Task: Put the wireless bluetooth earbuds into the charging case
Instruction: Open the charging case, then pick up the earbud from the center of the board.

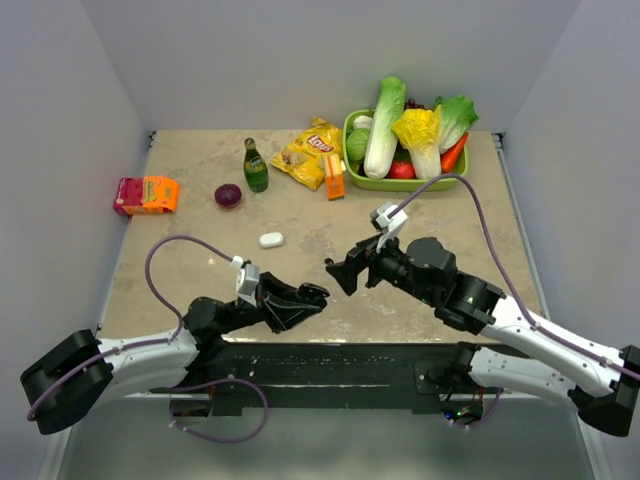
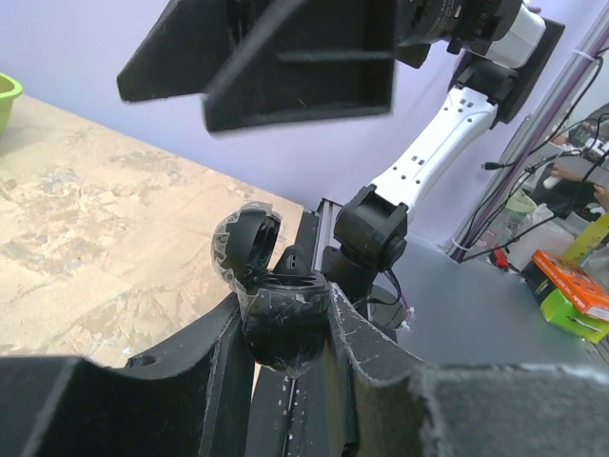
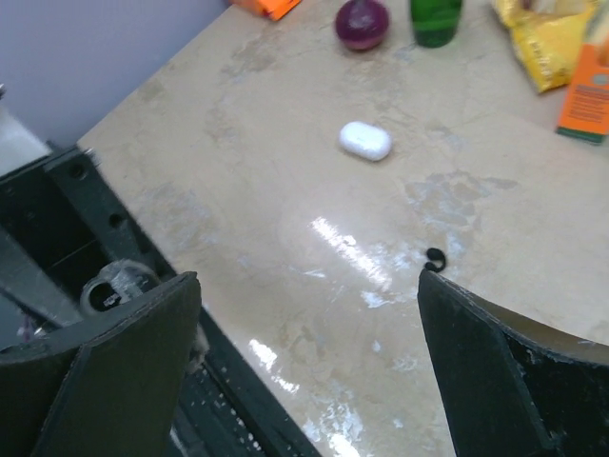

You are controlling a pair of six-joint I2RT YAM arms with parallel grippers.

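My left gripper (image 1: 308,297) is shut on a black charging case (image 2: 285,324), held above the table's near edge. The case's lid (image 2: 244,244) is open, and a small black piece (image 2: 291,259) stands up in its mouth. My right gripper (image 1: 338,272) is open and empty, just right of and above the case; its fingers (image 2: 285,57) show at the top of the left wrist view. A tiny black earbud (image 3: 435,258) lies on the table by my right gripper's (image 3: 306,281) right fingertip. A closed white case (image 1: 271,239) lies farther back, and it also shows in the right wrist view (image 3: 365,141). No white earbuds show.
A red onion (image 1: 228,195), a green bottle (image 1: 255,167), a chips bag (image 1: 311,150) and an orange box (image 1: 334,176) stand at the back. A green basket (image 1: 352,170) of vegetables sits at the back right. A red-orange pack (image 1: 146,195) lies at the left edge.
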